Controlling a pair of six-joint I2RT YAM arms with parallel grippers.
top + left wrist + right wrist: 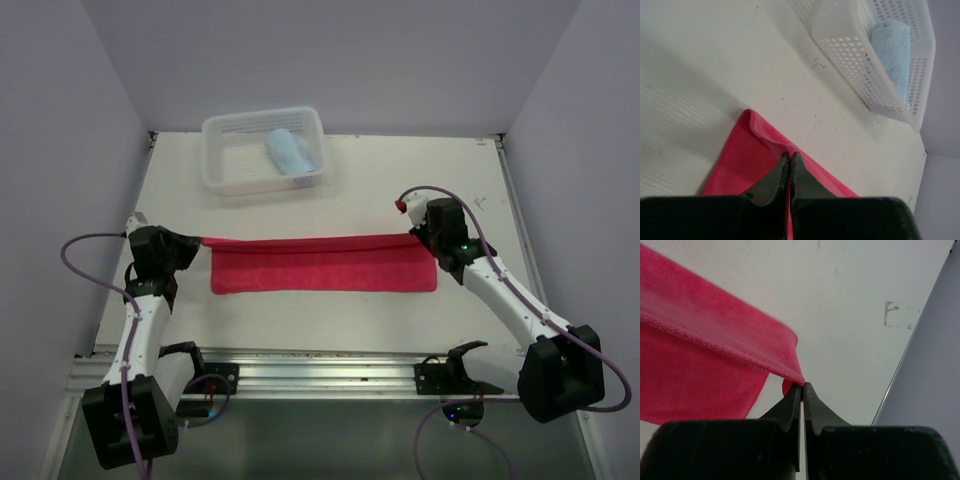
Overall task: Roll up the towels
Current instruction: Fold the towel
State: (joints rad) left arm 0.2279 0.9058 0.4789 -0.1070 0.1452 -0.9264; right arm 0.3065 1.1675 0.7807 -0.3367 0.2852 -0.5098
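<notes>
Left hand (789, 155) and right hand (803, 385) each pinch a far corner of the red towel (320, 268) I hold; its long axis runs left-right across the worktop (400, 180).

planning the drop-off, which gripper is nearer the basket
Left. The left gripper, shut on the red towel, sits front-left of the basket; the right gripper sits farther off, front-right.

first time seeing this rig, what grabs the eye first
A bright pinkish-red cloth towel lies stretched in a long band across the middle of the white table, its two far corners pinched by the shut left gripper and right gripper. Behind it, a rolled light blue towel sits in the clear plastic basket at the far edge.
</notes>
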